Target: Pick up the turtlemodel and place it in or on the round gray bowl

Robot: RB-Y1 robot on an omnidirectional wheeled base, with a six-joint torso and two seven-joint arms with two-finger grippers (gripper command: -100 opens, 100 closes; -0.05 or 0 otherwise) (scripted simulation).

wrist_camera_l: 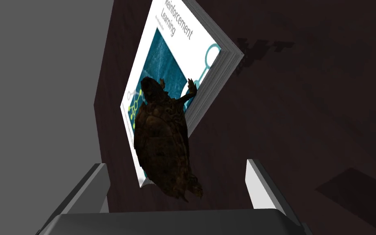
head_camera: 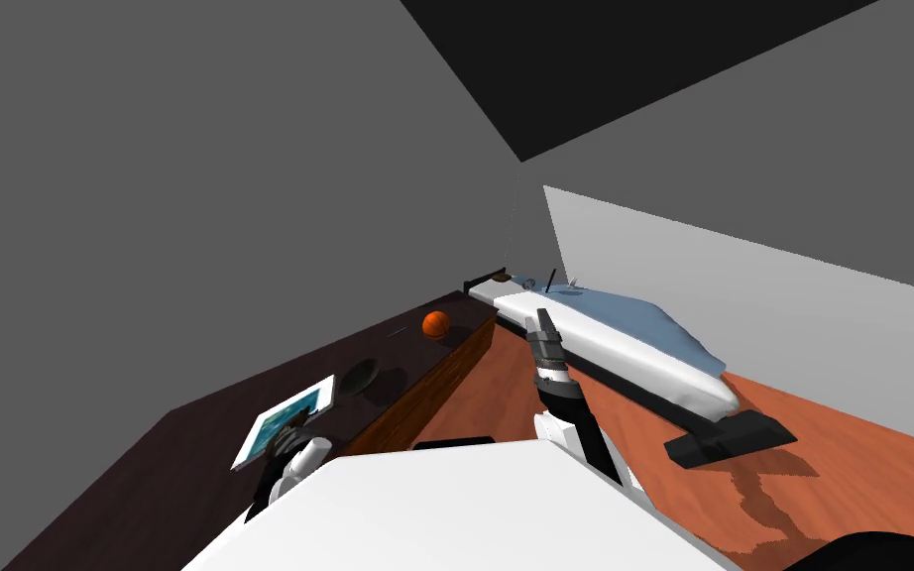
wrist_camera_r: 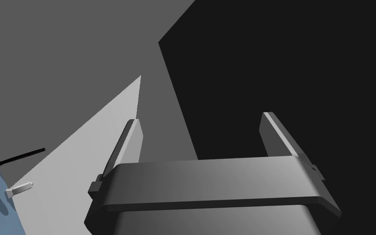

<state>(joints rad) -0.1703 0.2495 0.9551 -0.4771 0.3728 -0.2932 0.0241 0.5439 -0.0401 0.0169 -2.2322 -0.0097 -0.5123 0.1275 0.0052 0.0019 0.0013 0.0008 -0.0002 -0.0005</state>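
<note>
The turtle model is dark brown and lies partly on a teal-and-white book on the dark table. My left gripper is open just above it, with its fingers standing either side of the shell and clear of it. In the head view the left gripper hovers over the near corner of the book. The round gray bowl sits on the table just beyond the book. My right gripper is raised over the floor, open and empty.
An orange ball rests farther along the table past the bowl. A bed with a blue cover runs along the right wall, with a dark block at its foot. Red-brown floor lies between table and bed.
</note>
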